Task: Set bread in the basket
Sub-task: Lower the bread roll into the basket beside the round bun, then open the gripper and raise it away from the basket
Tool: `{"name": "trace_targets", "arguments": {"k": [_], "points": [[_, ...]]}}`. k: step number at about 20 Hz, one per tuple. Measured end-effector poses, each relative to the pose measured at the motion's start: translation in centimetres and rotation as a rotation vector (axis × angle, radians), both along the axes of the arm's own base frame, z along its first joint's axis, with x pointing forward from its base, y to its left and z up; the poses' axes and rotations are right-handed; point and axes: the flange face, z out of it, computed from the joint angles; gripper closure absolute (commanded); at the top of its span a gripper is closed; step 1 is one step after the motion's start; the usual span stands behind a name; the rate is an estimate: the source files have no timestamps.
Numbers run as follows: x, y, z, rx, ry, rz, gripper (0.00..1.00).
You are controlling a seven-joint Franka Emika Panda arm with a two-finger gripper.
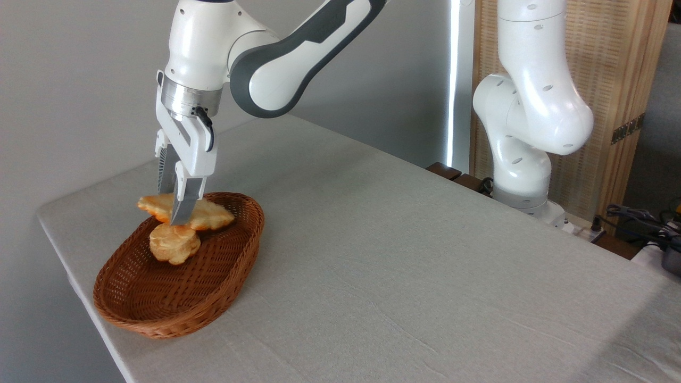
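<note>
Bread [210, 217] is being released mid-length by gripper [180, 219], above basket [234, 266] 12 o'clock end; looks light, stiff, crumbly.

Golden-orange bread [213, 217], reddish-brown woven basket [213, 287]

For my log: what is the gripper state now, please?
Gripper: opening, releasing the leaf-shaped bread over the wicker basket.
</note>
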Motion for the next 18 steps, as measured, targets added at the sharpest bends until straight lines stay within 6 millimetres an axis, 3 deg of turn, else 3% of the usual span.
{"name": "trace_targets", "arguments": {"k": [6,10,18], "points": [[0.3,0.4,0.5,-0.006,-0.008,0.013,0.00],[0.5,1.5,2.7,-0.034,-0.027,0.081,0.00],[-2.9,6.5,7.3,0.058,0.144,0.144,0.00]]}}
